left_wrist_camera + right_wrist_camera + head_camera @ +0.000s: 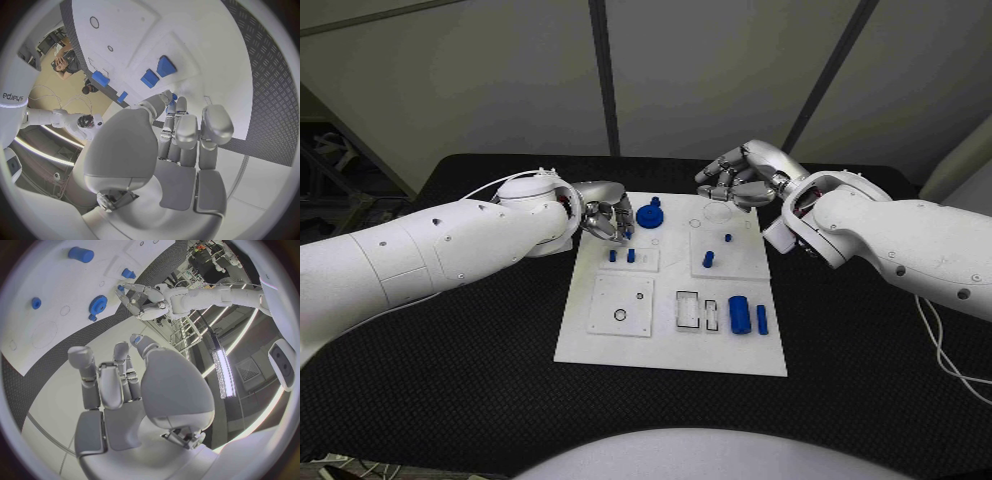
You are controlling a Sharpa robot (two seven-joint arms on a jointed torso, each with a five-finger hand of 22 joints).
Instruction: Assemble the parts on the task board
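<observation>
Lying flat mid-table between both hands: task board, a white plate on the black table. Reaching in over the board's far left corner: left hand, fingers curled in close side by side, thumb alongside, a small blue part seen between them from the wrist camera. Hanging at the board's far right corner: right hand, fingers likewise curled inward, apparently holding nothing, though the head camera cannot settle it. Standing just beside the left fingertips, toward the right hand: blue gear on a peg. Resting nearest the body, well away from both hands: blue cylinder with a slimmer blue pin at its side, next to two rectangular slots. Standing just below the left hand: two short blue pegs. Below the right hand: two more small blue parts.
</observation>
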